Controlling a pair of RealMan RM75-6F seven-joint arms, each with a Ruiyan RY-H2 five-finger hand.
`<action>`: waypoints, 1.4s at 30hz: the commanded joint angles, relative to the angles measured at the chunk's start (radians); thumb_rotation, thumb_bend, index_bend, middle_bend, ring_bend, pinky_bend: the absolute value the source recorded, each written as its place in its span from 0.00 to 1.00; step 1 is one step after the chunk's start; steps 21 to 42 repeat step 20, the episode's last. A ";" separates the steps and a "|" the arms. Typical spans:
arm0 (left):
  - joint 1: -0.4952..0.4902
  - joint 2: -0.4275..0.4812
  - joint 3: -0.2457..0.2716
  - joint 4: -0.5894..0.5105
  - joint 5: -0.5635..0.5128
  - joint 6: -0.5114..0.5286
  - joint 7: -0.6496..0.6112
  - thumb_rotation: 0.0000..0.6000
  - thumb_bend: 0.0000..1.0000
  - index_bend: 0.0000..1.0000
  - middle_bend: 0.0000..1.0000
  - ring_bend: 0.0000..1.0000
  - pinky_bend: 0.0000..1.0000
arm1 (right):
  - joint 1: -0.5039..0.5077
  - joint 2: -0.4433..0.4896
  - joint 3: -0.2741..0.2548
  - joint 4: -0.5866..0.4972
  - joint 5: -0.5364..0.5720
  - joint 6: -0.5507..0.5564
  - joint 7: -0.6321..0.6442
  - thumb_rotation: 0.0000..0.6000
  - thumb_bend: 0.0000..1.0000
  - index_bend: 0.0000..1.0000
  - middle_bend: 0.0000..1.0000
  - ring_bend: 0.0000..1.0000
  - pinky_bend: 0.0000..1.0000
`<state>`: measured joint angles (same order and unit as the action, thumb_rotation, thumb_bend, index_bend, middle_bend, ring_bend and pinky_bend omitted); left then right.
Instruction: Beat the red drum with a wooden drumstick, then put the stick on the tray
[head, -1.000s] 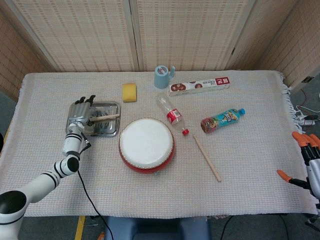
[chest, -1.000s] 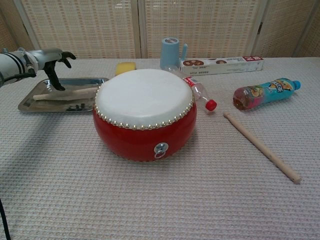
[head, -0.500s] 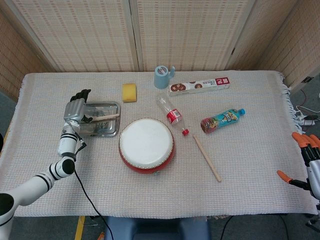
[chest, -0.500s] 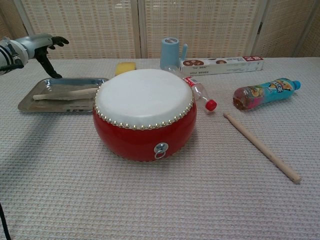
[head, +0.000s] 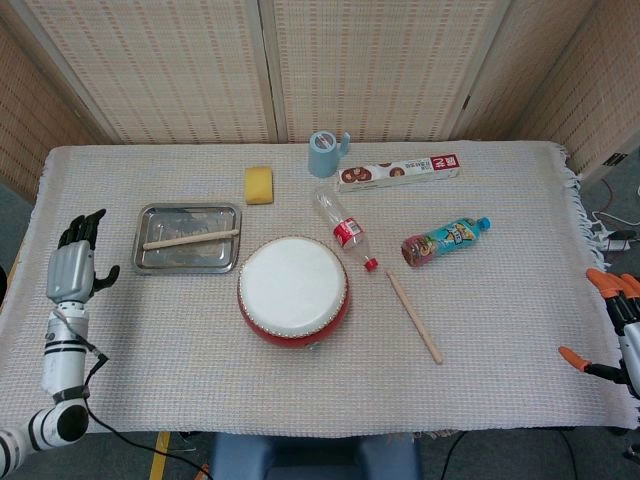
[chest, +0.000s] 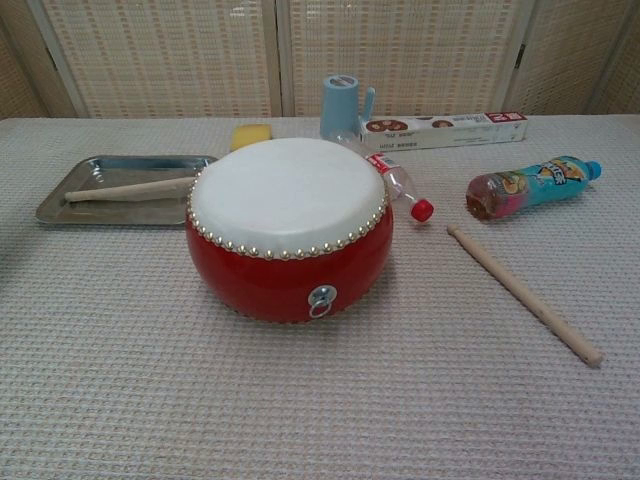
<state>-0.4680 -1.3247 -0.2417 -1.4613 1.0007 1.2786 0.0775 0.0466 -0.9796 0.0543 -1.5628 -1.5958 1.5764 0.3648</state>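
The red drum with its white skin stands mid-table. One wooden drumstick lies along the metal tray to the drum's left. A second drumstick lies on the cloth right of the drum. My left hand is at the table's left edge, well clear of the tray, fingers spread and holding nothing. My right hand shows at the far right edge with orange fingertips spread, holding nothing. Neither hand appears in the chest view.
Behind the drum are a yellow sponge, a blue cup, a long snack box, a clear bottle with red cap and a colourful drink bottle. The cloth-covered table ends at a wicker screen at the back.
My left hand has drawn back from over the tray to the table's left edge, out of the chest view. The drumstick stays lying on the tray. The right hand has barely moved.
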 joint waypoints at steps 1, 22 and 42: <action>0.106 0.061 0.083 -0.082 0.089 0.101 -0.032 1.00 0.27 0.10 0.10 0.04 0.12 | 0.003 -0.005 -0.006 0.005 -0.003 -0.008 0.008 1.00 0.11 0.05 0.09 0.05 0.07; 0.359 0.132 0.227 -0.259 0.332 0.375 0.034 1.00 0.27 0.11 0.10 0.04 0.10 | -0.013 -0.088 -0.021 0.030 0.030 -0.031 -0.081 1.00 0.11 0.06 0.09 0.03 0.06; 0.359 0.132 0.227 -0.259 0.332 0.375 0.034 1.00 0.27 0.11 0.10 0.04 0.10 | -0.013 -0.088 -0.021 0.030 0.030 -0.031 -0.081 1.00 0.11 0.06 0.09 0.03 0.06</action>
